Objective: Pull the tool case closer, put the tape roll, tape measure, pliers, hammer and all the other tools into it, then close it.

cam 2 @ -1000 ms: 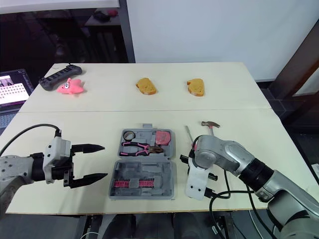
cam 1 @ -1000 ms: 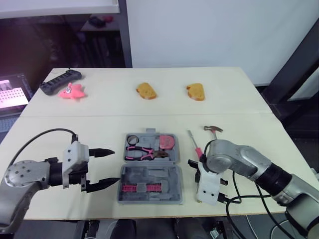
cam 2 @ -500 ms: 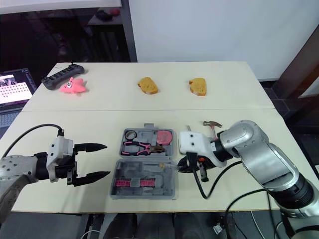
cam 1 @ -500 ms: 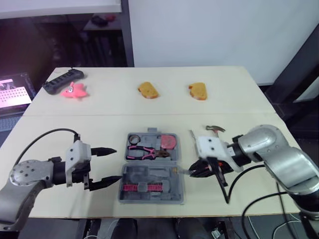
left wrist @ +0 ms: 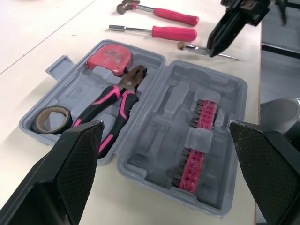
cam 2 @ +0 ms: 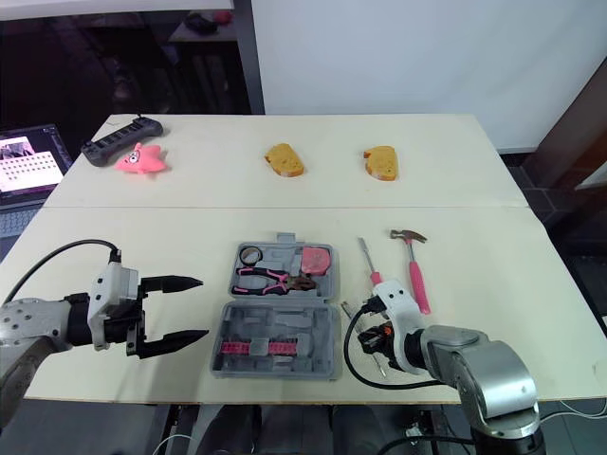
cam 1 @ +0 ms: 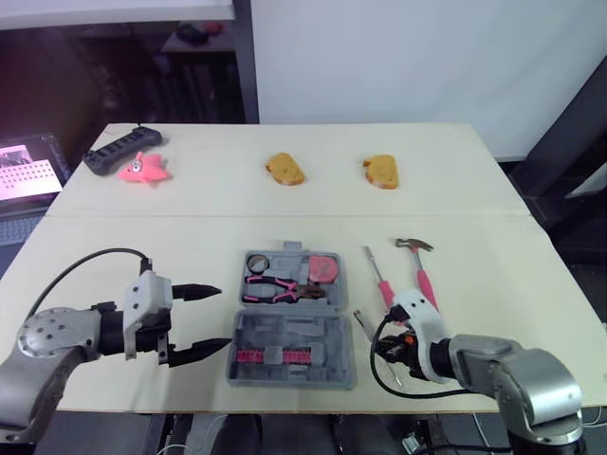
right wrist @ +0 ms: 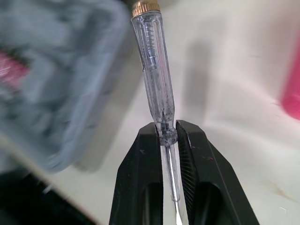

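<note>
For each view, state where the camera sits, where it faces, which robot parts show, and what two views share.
Eye views: head, facing forward-down over table; both arms.
Left wrist view: left wrist, facing open tool case; left end effector, open.
Right wrist view: right wrist, facing clear screwdriver; right end effector clamping it.
Shared: wrist views both show that screwdriver.

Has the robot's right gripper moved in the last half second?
Yes. The right gripper, shut on the clear screwdriver, has drawn back rightward, away from the right edge of the grey plastic tool case.
</note>
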You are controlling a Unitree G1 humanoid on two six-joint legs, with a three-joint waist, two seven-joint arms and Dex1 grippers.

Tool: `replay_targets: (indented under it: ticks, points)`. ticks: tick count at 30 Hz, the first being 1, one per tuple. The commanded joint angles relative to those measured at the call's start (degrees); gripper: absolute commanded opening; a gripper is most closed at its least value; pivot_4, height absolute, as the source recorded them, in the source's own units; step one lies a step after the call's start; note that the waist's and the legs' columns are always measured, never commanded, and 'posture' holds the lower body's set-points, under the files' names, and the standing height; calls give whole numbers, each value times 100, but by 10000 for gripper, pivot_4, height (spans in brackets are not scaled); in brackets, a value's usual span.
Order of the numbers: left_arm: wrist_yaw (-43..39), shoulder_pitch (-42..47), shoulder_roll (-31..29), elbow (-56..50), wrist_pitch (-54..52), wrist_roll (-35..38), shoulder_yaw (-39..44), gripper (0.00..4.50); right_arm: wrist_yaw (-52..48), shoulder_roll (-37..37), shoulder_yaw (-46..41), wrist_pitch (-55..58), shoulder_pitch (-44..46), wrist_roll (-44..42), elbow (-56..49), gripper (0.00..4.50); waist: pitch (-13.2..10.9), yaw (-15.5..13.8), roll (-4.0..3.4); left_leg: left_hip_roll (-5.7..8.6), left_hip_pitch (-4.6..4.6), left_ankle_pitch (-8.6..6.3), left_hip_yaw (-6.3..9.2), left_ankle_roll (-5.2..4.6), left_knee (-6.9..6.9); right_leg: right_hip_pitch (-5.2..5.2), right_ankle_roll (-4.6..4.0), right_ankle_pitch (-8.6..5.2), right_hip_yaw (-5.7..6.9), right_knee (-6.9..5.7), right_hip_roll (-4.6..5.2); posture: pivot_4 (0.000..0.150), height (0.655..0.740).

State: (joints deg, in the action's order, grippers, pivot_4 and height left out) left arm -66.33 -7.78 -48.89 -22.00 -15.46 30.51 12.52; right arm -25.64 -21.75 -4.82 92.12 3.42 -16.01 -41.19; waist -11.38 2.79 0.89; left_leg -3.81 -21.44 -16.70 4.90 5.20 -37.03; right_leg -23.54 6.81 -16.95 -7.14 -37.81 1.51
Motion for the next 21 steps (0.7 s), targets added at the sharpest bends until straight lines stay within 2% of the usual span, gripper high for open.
replay_targets:
  ticks: [1, 9, 12, 16, 18, 21]
  points:
    - [-17, -24, -63, -167, 34, 53, 129, 45000, 785, 305, -72, 38, 0, 31, -27, 88, 0, -3, 0, 0, 0, 0, 0, 0, 1, -1, 0, 0, 0, 0, 0, 1500, 7400]
    - [-32, 27, -89, -157, -3, 62, 117, 45000, 1557, 772, 48, 38, -279, -15, 123, 88, 23, 13, 36, -1, 5, 0, 1, 0, 3, 6, -2, -2, 0, 2, 0, 1500, 7400]
    - [-58, 66, -109, -108, -4, 64, 114, 45000, 1557, 714, 59, 38, -330, -80, -6, 14421, 25, 2, 38, -1, 5, 0, 1, 0, 3, 6, -3, -3, 0, 4, 0, 1500, 7400]
    - [-121, 99, -152, -44, -2, 93, 166, 45000, 1208, 417, -105, 38, -441, -375, -774, 33807, 21, -25, 31, 0, 1, 0, 1, 0, 3, 7, -2, -3, 0, 10, 2, 1500, 7400]
    - [-174, 84, -164, -26, 15, 119, 205, 45000, 981, 136, -54, -366, -757, -493, -1207, 43192, 20, -25, 30, 0, -3, 0, 0, 0, 5, 6, -1, -3, 0, 16, 3, 1500, 7400]
    - [-255, 41, -106, -6, 89, 216, 302, 45000, 950, -42, 77, -1272, -1445, -389, -1457, 43192, 21, -21, 31, -1, -2, 0, 1, 0, 15, 4, 4, -6, 1, 18, 2, 1500, 7400]
